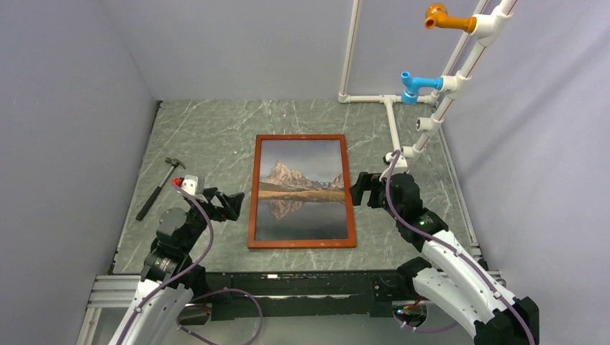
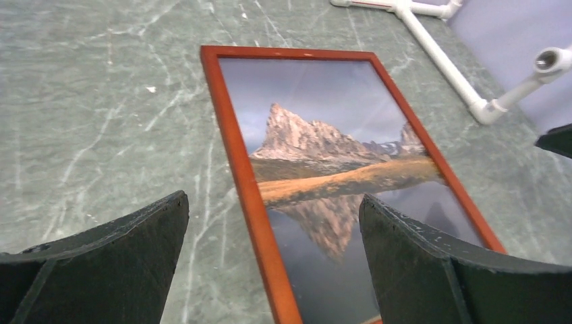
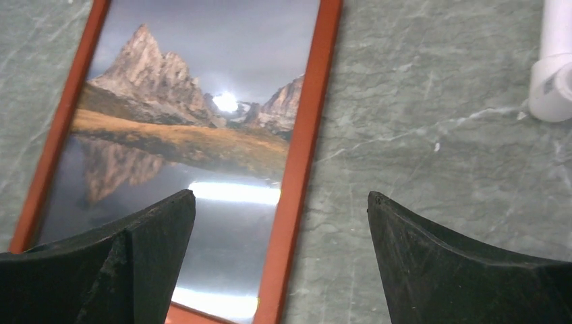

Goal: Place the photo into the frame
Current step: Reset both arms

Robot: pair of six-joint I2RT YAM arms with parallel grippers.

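The reddish-brown frame lies flat on the marble table with the mountain-and-lake photo showing inside it, picture side up. My left gripper is open and empty, just left of the frame's left rail. In the left wrist view the frame's left rail runs between my open fingers, over the photo. My right gripper is open and empty beside the frame's right rail. In the right wrist view that rail lies between my fingers, next to the photo.
A hammer lies on the table to the left of my left arm. White pipework with blue and orange fittings stands at the back right, and a pipe end is close to my right gripper.
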